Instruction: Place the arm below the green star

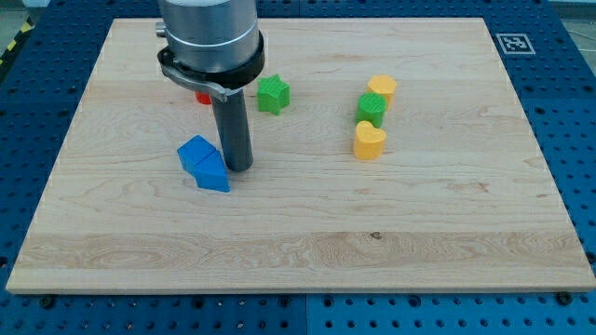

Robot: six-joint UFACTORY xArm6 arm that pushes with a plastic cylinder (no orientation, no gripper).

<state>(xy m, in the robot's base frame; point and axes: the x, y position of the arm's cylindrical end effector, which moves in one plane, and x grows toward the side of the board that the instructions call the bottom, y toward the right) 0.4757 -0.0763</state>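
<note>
The green star [273, 94] lies on the wooden board [298, 233], upper middle of the view. My tip [239, 168] rests on the board below and a little left of the star, about two block widths from it. The tip sits right beside a blue block [203, 163], at that block's right edge, touching or nearly touching. The arm's grey body [209, 37] rises above the rod and hides part of the board at the view's top.
A red block [202, 97] peeks out from under the arm's body, left of the star. At the view's right stand a yellow block [381, 88], a green block [371, 110] and a yellow heart [369, 141], in a close column.
</note>
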